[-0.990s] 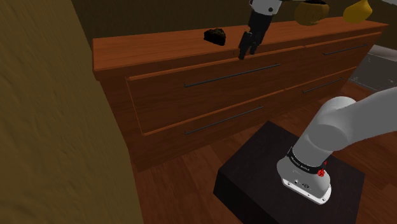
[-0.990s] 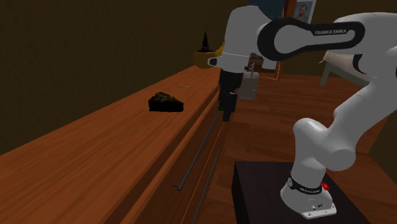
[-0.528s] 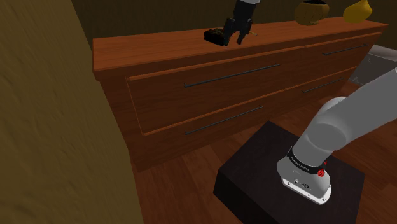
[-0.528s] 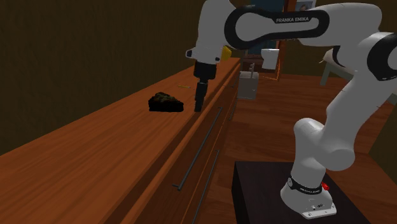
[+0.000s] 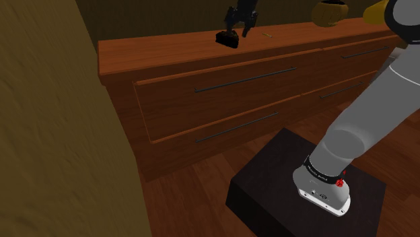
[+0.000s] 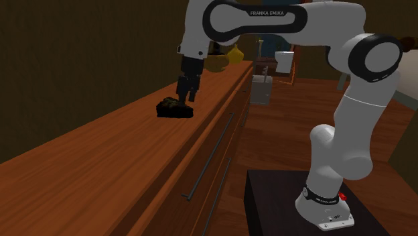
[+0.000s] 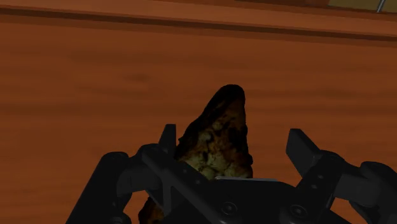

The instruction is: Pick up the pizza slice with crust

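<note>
On the dresser (image 5: 168, 48) top lies the dark pizza slice (image 5: 227, 39), flat and free. I'm holding the gripper (image 5: 237, 31) just above it, fingers (image 7: 299, 147) spread wide to either side and touching nothing, so I reckon a straight drop will straddle it for the pinch.

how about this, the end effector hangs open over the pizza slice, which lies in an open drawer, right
No. The pizza slice lies on the dresser top, not in a drawer; the second exterior view shows the drawers shut. The end effector does hang open over it.
</note>
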Controlling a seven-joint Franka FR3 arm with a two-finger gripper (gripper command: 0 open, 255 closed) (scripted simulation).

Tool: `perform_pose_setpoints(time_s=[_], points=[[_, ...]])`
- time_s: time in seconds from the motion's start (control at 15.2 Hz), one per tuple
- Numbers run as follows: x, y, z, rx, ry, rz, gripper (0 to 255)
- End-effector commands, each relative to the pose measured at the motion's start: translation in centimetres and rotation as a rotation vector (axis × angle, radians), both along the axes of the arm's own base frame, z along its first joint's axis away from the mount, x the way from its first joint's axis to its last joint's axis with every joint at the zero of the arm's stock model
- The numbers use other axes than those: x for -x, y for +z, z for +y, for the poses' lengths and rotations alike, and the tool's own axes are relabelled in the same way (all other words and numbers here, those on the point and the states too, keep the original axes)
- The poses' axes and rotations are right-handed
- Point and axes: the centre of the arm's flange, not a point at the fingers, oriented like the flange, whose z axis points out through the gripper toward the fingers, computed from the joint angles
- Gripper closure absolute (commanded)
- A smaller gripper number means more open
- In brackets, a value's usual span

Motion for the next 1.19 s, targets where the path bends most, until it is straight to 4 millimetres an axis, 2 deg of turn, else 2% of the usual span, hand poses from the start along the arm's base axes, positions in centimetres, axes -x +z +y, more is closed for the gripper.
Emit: perform_pose_setpoints(time_s=[0.0, 0.33, 0.46, 0.53, 1.12], points=[[-0.5, -0.7, -0.3, -0.004, -0.01, -0.001, 0], [-0.5, -3.3, -0.3, -0.004, -0.01, -0.001, 0], [-0.5, -3.6, -0.3, -0.004, -0.01, -0.001, 0], [-0.5, -3.7, -0.3, -0.004, -0.01, -0.001, 255], [-0.5, -3.6, -0.3, -0.004, -0.01, -0.001, 255]])
